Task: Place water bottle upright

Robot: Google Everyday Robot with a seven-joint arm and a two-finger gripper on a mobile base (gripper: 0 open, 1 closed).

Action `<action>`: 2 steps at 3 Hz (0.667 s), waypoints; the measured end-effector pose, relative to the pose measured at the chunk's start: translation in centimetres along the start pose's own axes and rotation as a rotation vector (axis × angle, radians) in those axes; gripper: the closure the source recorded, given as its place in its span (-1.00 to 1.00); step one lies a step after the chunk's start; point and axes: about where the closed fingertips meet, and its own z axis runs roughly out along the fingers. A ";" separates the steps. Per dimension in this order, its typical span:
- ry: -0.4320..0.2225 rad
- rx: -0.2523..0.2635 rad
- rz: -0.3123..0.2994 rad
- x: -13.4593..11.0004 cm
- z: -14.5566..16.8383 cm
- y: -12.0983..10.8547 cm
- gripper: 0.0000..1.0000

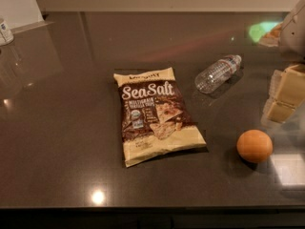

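The water bottle (pixel 218 73) is a small clear ribbed plastic bottle with a white cap. It lies on its side on the dark countertop (pixel 62 128), right of centre, with the cap pointing to the upper right. My gripper (pixel 282 98) shows as beige blocks at the right edge of the view. It is to the right of the bottle and a little nearer to me, apart from it and holding nothing. The grey arm (pixel 293 32) rises above it at the top right.
A Sea Salt snack bag (pixel 155 116) lies flat in the middle, left of the bottle. An orange (pixel 255 146) sits at the front right, below the gripper. A small container (pixel 5 31) stands at the far left edge. The counter's front edge runs along the bottom.
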 end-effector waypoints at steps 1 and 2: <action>0.000 0.000 0.000 0.0 0.0 0.0 -1.00; -0.001 -0.006 -0.043 -0.6 0.1 -0.4 -1.00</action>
